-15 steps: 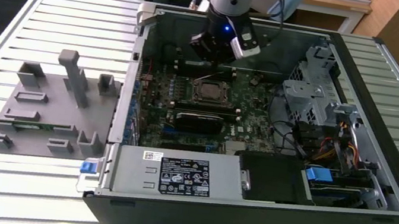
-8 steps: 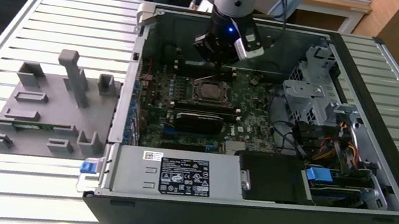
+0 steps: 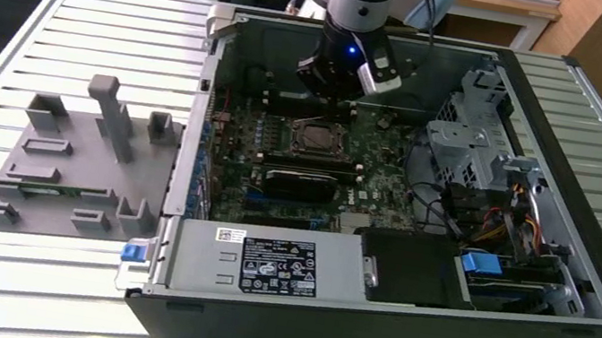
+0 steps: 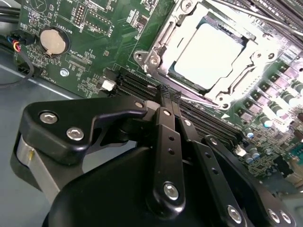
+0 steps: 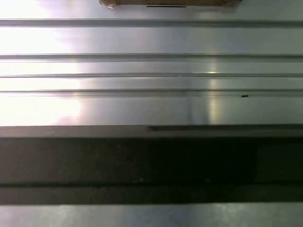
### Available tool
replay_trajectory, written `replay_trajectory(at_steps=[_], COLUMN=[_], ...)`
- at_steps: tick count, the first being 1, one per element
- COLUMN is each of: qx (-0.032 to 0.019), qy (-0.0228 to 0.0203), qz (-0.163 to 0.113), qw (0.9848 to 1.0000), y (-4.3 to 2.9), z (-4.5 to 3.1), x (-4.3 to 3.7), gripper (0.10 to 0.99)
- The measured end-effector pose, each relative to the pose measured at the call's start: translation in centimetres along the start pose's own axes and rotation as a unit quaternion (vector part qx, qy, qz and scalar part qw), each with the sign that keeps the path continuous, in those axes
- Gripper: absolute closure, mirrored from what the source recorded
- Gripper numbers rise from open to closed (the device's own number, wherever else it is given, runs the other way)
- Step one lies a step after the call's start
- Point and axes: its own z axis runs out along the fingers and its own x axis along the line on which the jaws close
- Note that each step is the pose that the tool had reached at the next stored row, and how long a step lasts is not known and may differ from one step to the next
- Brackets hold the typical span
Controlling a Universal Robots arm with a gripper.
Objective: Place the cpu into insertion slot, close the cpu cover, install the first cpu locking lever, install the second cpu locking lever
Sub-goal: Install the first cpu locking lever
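Note:
The cpu, a silver square chip, lies in the insertion slot on the green board of the open computer case. The cpu cover lies flat around it as a silver frame. A thin silver lever rod runs along the socket's near edge. My gripper is shut with nothing between its black fingers. Its tips are just beside the socket frame, over the long black slots. In the exterior view the gripper hangs at the socket's far side.
A grey power supply and a drive cage crowd the case. A coin battery sits on the board. A grey fixture stands on the slatted metal table at the exterior view's left.

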Motion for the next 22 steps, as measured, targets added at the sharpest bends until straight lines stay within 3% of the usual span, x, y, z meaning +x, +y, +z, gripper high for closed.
replay_trajectory(at_steps=[9,22], qx=[0.0,0.0001], qy=[0.0009,0.0015], qz=[0.0,0.0], qw=[1.0,1.0], y=[-0.04,-0.07], z=[0.85,1.46], x=[-0.26,-0.43], gripper=[0.969,0.969])
